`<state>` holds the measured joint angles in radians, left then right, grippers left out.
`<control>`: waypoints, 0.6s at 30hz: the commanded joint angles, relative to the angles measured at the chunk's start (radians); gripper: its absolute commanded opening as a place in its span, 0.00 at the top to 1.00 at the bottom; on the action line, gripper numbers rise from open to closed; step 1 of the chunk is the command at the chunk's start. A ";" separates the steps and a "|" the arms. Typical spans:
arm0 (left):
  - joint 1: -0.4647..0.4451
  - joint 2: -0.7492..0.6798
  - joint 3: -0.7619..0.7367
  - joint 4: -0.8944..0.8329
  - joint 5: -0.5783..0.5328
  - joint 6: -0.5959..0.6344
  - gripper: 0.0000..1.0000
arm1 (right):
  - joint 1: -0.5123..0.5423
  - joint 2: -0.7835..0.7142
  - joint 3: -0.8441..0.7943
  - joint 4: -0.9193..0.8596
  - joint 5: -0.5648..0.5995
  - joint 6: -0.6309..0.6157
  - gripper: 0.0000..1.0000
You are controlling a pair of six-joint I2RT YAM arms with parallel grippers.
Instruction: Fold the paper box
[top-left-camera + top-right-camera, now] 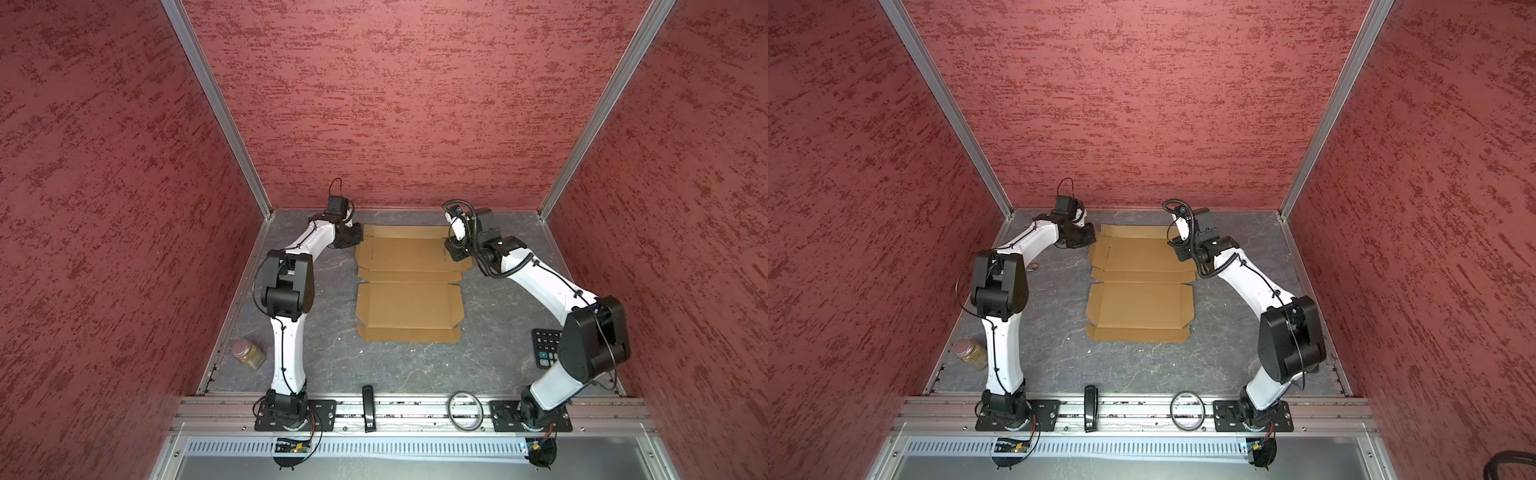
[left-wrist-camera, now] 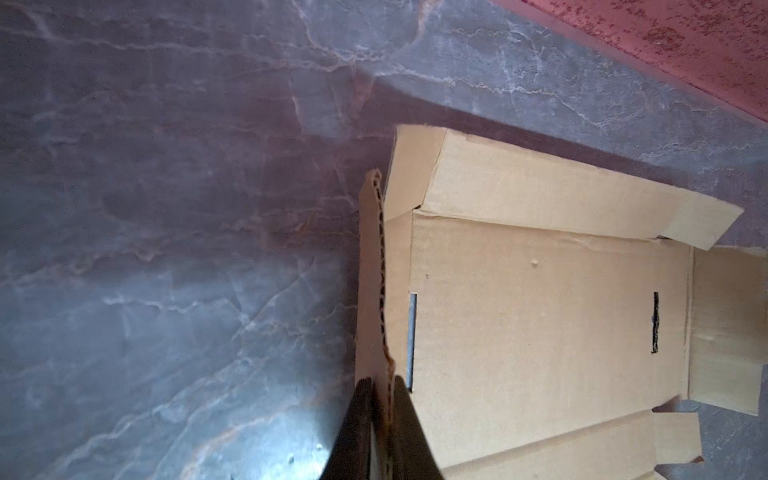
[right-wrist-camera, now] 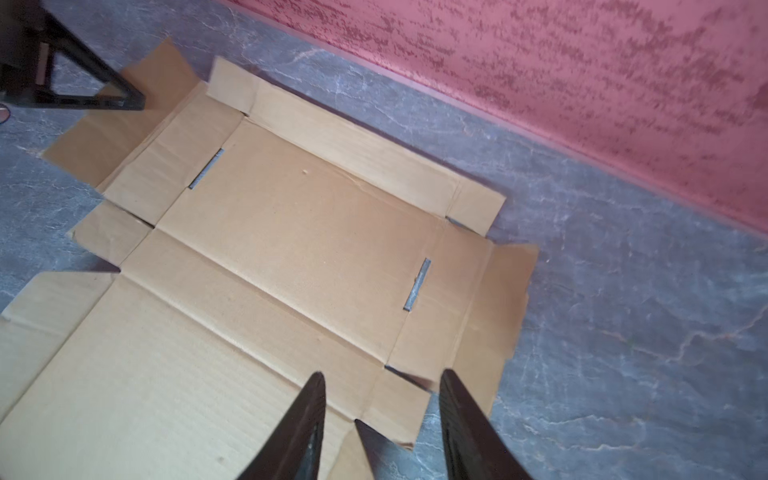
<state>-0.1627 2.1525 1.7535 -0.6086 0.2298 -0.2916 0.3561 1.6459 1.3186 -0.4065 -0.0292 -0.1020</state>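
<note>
The paper box (image 1: 409, 286) (image 1: 1142, 291) is a brown die-cut cardboard sheet lying mostly flat in the middle of the table. My left gripper (image 1: 358, 241) (image 2: 382, 380) is at the sheet's far left corner, shut on a side flap that stands up on edge between its fingers. In the left wrist view the main panel of the box (image 2: 540, 311) lies flat beyond that flap. My right gripper (image 1: 452, 249) (image 3: 382, 374) hovers open over the far right side of the sheet (image 3: 291, 232), above a small corner flap, with nothing between its fingers.
A jar (image 1: 248, 354) stands at the near left of the table. A black calculator (image 1: 546, 347) lies at the right, partly under the right arm. A black bar-shaped object (image 1: 368, 407) and a ring (image 1: 465, 410) rest on the front rail. The red back wall runs just behind the sheet.
</note>
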 commanded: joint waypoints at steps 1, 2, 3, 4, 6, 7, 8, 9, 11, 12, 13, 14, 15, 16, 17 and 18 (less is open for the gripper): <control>-0.012 -0.067 -0.054 0.045 -0.024 -0.061 0.88 | -0.005 -0.042 -0.030 0.077 -0.003 0.072 0.54; -0.014 -0.076 -0.067 0.051 -0.029 -0.059 0.87 | -0.005 -0.046 -0.042 0.087 -0.007 0.079 0.54; -0.015 -0.082 -0.080 0.053 -0.031 -0.058 0.87 | -0.005 -0.049 -0.053 0.097 -0.013 0.087 0.54; -0.015 -0.086 -0.089 0.055 -0.029 -0.056 0.86 | -0.005 -0.054 -0.066 0.109 -0.020 0.094 0.53; -0.015 -0.094 -0.107 0.060 -0.032 -0.057 0.83 | -0.005 -0.060 -0.087 0.128 -0.032 0.111 0.53; -0.015 -0.098 -0.116 0.065 -0.030 -0.057 0.81 | -0.005 -0.062 -0.098 0.137 -0.038 0.123 0.53; -0.015 -0.101 -0.124 0.067 -0.030 -0.055 0.78 | -0.005 -0.063 -0.107 0.147 -0.044 0.135 0.53; -0.014 -0.104 -0.130 0.069 -0.030 -0.055 0.75 | -0.005 -0.065 -0.120 0.158 -0.051 0.151 0.53; -0.009 -0.110 -0.142 0.070 -0.024 -0.057 0.69 | -0.005 -0.069 -0.146 0.189 -0.072 0.186 0.53; -0.008 -0.117 -0.150 0.071 -0.020 -0.058 0.65 | -0.005 -0.069 -0.156 0.202 -0.088 0.206 0.53; -0.005 -0.126 -0.157 0.071 -0.017 -0.057 0.62 | -0.002 -0.068 -0.166 0.216 -0.105 0.224 0.54; -0.003 -0.136 -0.167 0.069 -0.014 -0.057 0.60 | -0.002 -0.069 -0.172 0.226 -0.117 0.240 0.55; -0.001 -0.150 -0.181 0.069 -0.013 -0.057 0.58 | 0.000 -0.068 -0.182 0.237 -0.128 0.258 0.57; 0.000 -0.166 -0.197 0.069 -0.005 -0.056 0.57 | 0.005 -0.068 -0.189 0.244 -0.134 0.271 0.58; 0.001 -0.181 -0.211 0.070 0.002 -0.054 0.56 | 0.010 -0.066 -0.194 0.250 -0.135 0.279 0.59; 0.002 -0.196 -0.231 0.069 0.009 -0.052 0.55 | 0.016 -0.065 -0.201 0.255 -0.140 0.287 0.60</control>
<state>-0.1673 2.0277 1.5497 -0.5571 0.2127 -0.3511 0.3595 1.6009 1.1290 -0.2199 -0.1280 0.1154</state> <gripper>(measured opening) 0.439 0.406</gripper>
